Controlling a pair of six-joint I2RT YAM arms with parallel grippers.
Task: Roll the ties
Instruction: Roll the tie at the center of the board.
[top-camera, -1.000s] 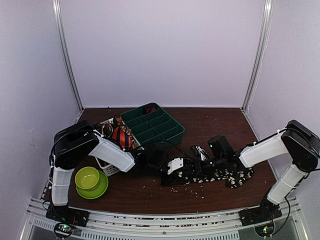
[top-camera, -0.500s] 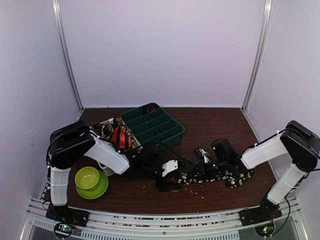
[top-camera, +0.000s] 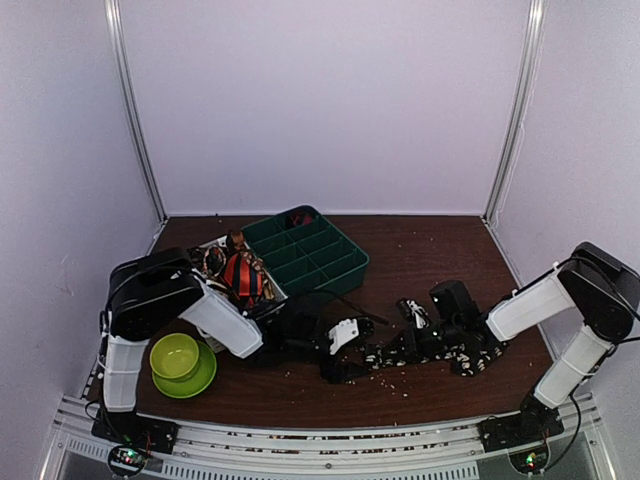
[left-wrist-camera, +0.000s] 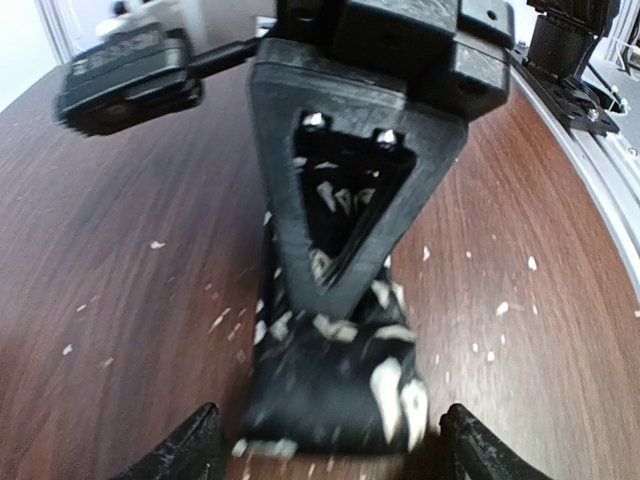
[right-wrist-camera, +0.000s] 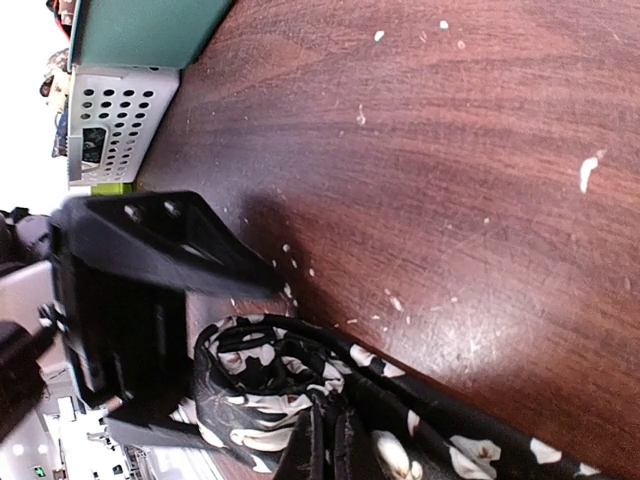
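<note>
Dark wood bench (top-camera: 420, 250) under pale walls carries the black spotted tie (top-camera: 440, 352), lying flat between the 2 arms. Over the last second the left gripper (top-camera: 338, 352) has stayed about where it was, and the tie lies much as before. Left jaws look spread around that folded end; the right gripper (top-camera: 425, 335) sits on the tie, its jaws closed on the cloth.

**Even light overhead, soft blur at the wrists**

The overhead view is evenly lit but grainy. The left wrist view is motion-blurred, glare whitening its upper corners. The right wrist view shows sheen on the dark surface (right-wrist-camera: 480, 150) and a blown-out left edge.
</note>
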